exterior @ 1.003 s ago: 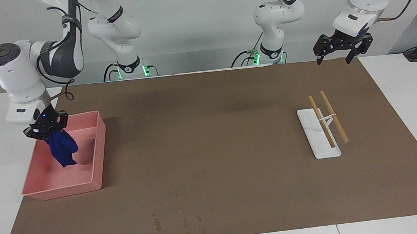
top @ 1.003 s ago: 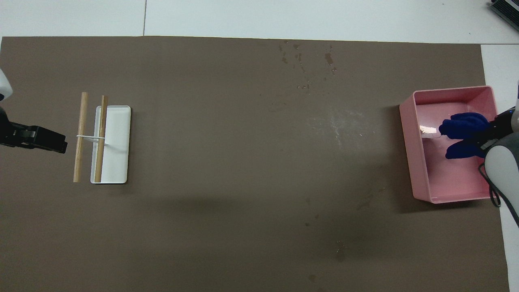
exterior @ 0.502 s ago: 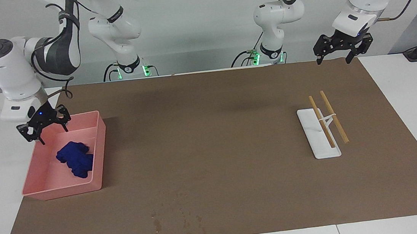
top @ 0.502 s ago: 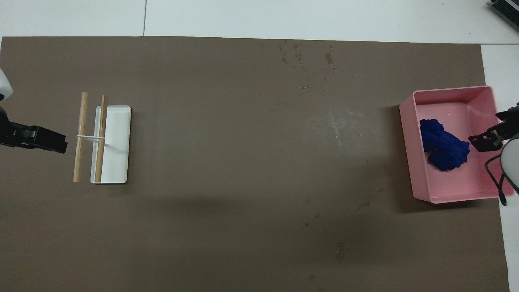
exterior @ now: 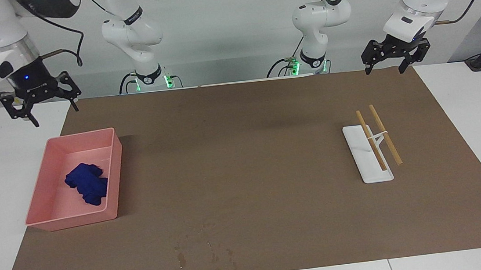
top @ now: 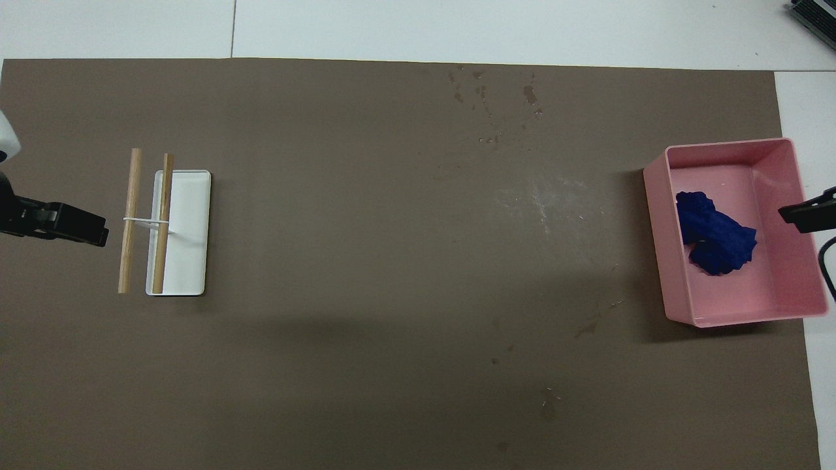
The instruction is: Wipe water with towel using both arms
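The dark blue towel lies crumpled in the pink bin at the right arm's end of the table; it also shows in the overhead view. My right gripper is open and empty, raised over the bin. Only its tip shows in the overhead view. My left gripper is open and empty, and waits raised over the mat's edge at the left arm's end. The water is a faint scatter of pale specks on the brown mat, beside the bin.
Two wooden sticks tied by a white band rest across a white tray toward the left arm's end. Darker blotchy stains mark the mat near the edge farthest from the robots.
My right gripper opened and dropped the towel into the pink bin, then rose. The left arm has not moved.
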Robot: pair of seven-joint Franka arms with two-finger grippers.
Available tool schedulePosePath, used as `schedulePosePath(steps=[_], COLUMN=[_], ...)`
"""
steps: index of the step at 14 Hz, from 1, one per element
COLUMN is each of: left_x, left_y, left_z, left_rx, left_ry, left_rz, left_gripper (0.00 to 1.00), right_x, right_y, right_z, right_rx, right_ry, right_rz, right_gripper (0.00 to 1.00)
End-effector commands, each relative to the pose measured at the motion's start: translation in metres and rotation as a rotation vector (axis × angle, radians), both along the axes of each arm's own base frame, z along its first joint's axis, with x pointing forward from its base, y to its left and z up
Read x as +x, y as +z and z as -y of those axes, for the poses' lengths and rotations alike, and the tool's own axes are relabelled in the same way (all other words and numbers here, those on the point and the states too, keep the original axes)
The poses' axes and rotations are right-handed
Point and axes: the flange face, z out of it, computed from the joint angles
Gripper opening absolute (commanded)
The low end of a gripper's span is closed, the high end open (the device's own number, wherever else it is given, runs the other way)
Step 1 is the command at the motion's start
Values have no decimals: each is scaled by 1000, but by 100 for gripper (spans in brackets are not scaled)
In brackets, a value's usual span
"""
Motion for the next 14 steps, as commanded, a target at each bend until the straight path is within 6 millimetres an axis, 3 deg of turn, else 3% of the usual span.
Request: schedulePosePath(steps=[1,4,7,9,14], left_x=[-9,-9,-9,-9,-9], left_y=[1,1,1,1,1], left_z=[-2,-2,-2,-2,-2], left_rx=[-1,-1,-1,-1,-1], left_ry=[13,13,13,13,13], left_rz=[3,3,3,3,3], left_gripper=[100,100,100,100,100], right_x=[1,-5,-6,-10,-8], right_y=[-2,-3,-5,-5,-4], right_z=[-9,-31,-34,-47,-50], right_rx=[31,42,47,43,52], right_ry=[-87,-174,-213,-201,-226], right_rz=[-11,-41,-53,-82,-77], right_gripper=[100,100,100,100,100])
